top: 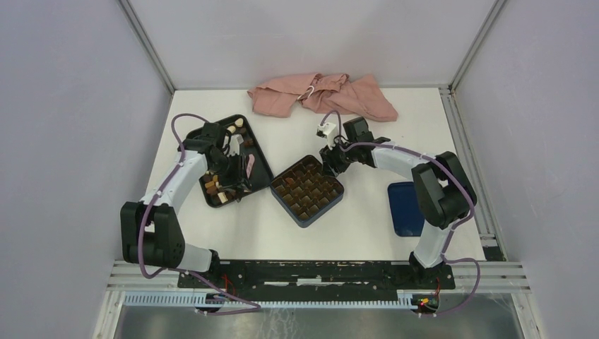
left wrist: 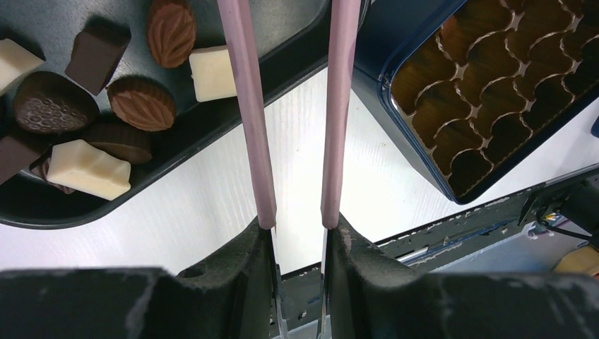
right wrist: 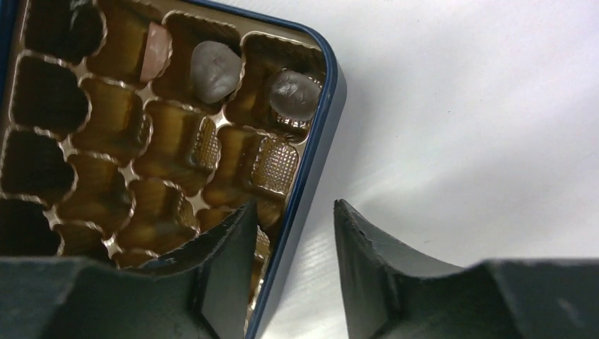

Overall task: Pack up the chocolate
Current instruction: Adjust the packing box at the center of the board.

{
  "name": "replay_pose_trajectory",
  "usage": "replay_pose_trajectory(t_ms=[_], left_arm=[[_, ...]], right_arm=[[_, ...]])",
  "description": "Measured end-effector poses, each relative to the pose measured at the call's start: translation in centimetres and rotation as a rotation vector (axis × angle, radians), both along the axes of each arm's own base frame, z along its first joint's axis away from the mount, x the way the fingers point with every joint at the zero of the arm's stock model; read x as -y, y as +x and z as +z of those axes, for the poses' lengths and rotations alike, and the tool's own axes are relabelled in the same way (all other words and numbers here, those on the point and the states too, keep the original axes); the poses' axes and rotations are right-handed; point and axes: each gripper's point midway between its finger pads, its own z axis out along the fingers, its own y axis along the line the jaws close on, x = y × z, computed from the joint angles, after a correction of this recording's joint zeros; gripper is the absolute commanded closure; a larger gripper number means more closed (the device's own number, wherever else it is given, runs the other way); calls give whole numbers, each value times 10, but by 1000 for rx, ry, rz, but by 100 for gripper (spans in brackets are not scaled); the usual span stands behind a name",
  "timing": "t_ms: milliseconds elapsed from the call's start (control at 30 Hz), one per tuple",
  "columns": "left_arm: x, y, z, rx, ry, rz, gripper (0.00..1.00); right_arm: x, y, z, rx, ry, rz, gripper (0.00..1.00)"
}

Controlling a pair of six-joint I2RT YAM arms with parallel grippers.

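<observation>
Chocolate pieces lie in the black tray: a white square, a brown leaf shape, a dark round one and several more. My left gripper is shut on pink-handled tongs, whose two arms reach over the tray's rim with a gap between them. Their tips are out of view. The dark blue box with a brown gridded insert holds three pieces near its corner. My right gripper is open astride the box wall, one finger over the insert and one over the table.
A pink cloth is bunched at the back of the table. The blue lid lies to the right, near the right arm's base. The tray and the box sit side by side, the tray at the left and the box in the middle.
</observation>
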Motion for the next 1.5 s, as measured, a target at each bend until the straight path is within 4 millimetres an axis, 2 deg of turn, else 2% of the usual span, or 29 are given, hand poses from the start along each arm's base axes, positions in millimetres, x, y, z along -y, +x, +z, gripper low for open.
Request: replay_pose_trajectory(t_ms=[133,300,400,500,700,767,867,1067,1167,1333,1400,1500], left_arm=[[0,-4,0,3,-4,-2,97],[0,-8,3,23,-8,-1,97],[2,-10,5,28,-11,-1,97],[8,-11,7,37,-16,-22,97],[41,-17,14,59,-63,-80,97],[50,-19,15,60,-72,-98,97],[64,-22,15,60,-81,-129,97],[92,-23,13,35,-92,-179,97],[102,-29,16,31,-96,-203,97],[112,-43,16,3,-94,-228,97],[115,-49,18,-8,-93,-232,97],[118,-59,20,-21,-90,-247,97]], right_arm=[[-4,1,-8,-51,3,-66,65],[-7,8,-6,-56,13,-139,82],[-5,15,-5,-51,17,-198,89],[1,17,-5,-33,24,-262,90],[29,-3,-5,-26,36,-447,90],[42,-15,-5,-29,50,-525,88],[53,-25,-5,-55,75,-608,75],[47,-33,-6,-137,171,-647,58],[44,-36,-5,-156,192,-629,53],[46,-33,2,-138,218,-558,34],[49,-31,6,-111,211,-492,33],[50,-22,24,-46,212,-373,33]])
